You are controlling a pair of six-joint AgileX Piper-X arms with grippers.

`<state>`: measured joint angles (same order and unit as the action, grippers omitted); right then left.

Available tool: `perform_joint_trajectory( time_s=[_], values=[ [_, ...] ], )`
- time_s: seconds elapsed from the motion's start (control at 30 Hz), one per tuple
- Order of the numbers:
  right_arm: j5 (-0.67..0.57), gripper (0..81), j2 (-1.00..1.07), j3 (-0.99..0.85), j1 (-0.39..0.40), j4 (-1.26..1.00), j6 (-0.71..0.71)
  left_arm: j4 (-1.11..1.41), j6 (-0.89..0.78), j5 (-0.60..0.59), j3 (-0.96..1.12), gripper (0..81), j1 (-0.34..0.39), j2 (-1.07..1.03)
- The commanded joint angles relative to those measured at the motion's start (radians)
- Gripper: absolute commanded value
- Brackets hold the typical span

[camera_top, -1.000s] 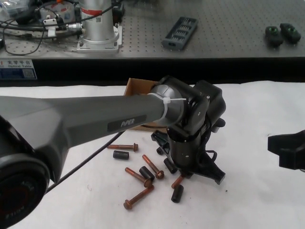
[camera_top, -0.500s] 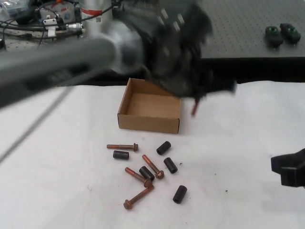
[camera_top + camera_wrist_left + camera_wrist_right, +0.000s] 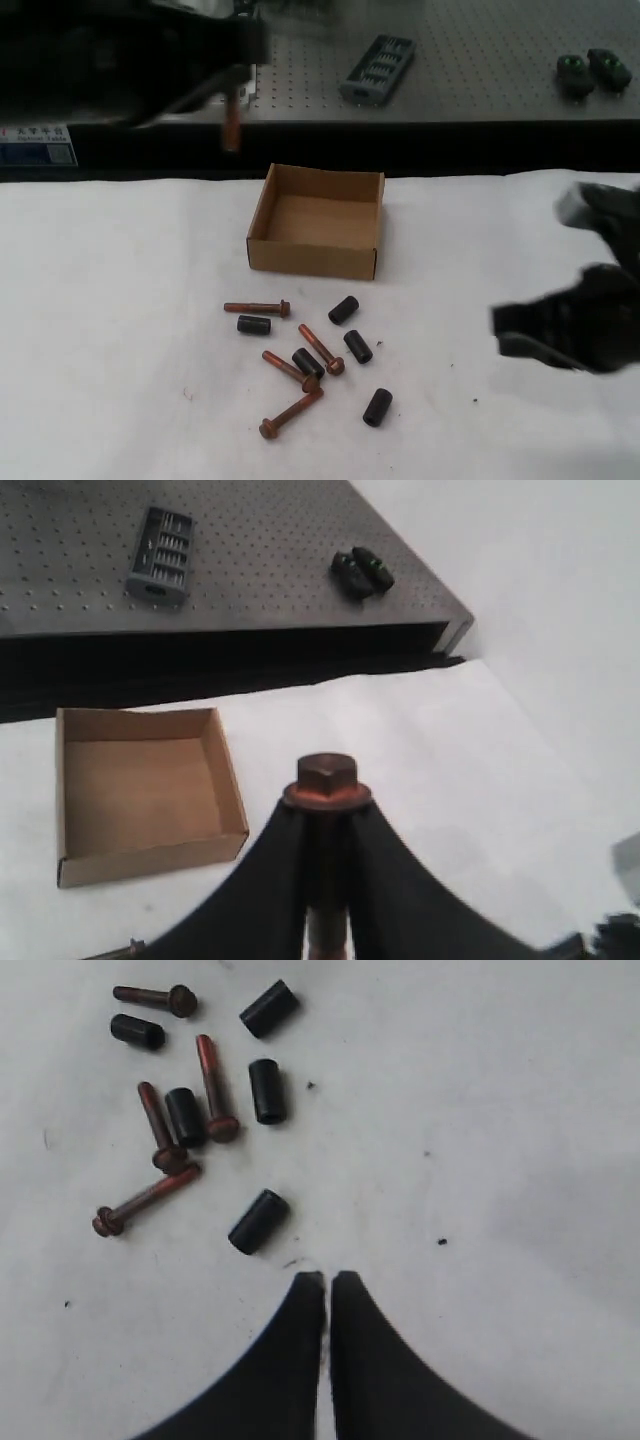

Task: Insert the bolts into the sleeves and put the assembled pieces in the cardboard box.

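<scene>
Left gripper [image 3: 322, 818] clamps copper-coloured hex-head metal bolt [image 3: 325, 780] by its shank, raised clear of open cardboard box [image 3: 315, 258] | right gripper [image 3: 326, 1280] pinched closed, empty, near black cylindrical sleeve [image 3: 258, 1221] | advice: open wide, grasp sleeve mid-body, keep bore clear for the bolt

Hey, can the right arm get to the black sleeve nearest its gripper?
Probably yes. The sleeve lies alone on the white cloth just ahead of the right gripper, nothing between them; the gripper is shut and must open first.

White cloth [image 3: 120, 300], seemingly: box [image 3: 312, 262], bolts [image 3: 256, 307], sleeves [image 3: 376, 406]
</scene>
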<state>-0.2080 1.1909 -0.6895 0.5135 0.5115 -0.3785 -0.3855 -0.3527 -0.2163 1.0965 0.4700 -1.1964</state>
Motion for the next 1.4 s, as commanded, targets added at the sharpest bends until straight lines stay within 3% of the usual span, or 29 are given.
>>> perform_joint_trajectory(
  time_s=[0.0, 0.2, 0.5, 0.6, 0.73, 1.37],
  values=[
    [0.074, 3.8, 0.134, -0.127, 0.063, 0.000, -0.079, 0.028, -0.069, -0.012, -0.135, 0.6, -0.010, 0.238],
    [0.109, 3.8, 0.349, -0.310, 0.172, -0.002, -0.122, 0.003, -0.124, -0.012, -0.199, 0.6, -0.010, 0.422],
    [0.132, 0.3, 0.618, -0.593, 0.232, 0.207, 0.167, -0.140, -0.118, -0.016, -0.202, 0.6, -0.010, 0.485],
    [0.181, 9.6, 0.683, -0.668, 0.232, 0.275, 0.227, -0.135, -0.110, -0.029, -0.202, 0.6, -0.010, 0.493],
    [0.263, 20.9, 0.723, -0.714, 0.232, 0.301, 0.269, -0.081, -0.066, -0.084, -0.214, 0.6, -0.010, 0.497],
    [0.237, 18.1, 0.825, -0.729, 0.232, 0.306, 0.298, 0.224, -0.133, -0.208, -0.391, 0.6, -0.010, 0.492]
  ],
)
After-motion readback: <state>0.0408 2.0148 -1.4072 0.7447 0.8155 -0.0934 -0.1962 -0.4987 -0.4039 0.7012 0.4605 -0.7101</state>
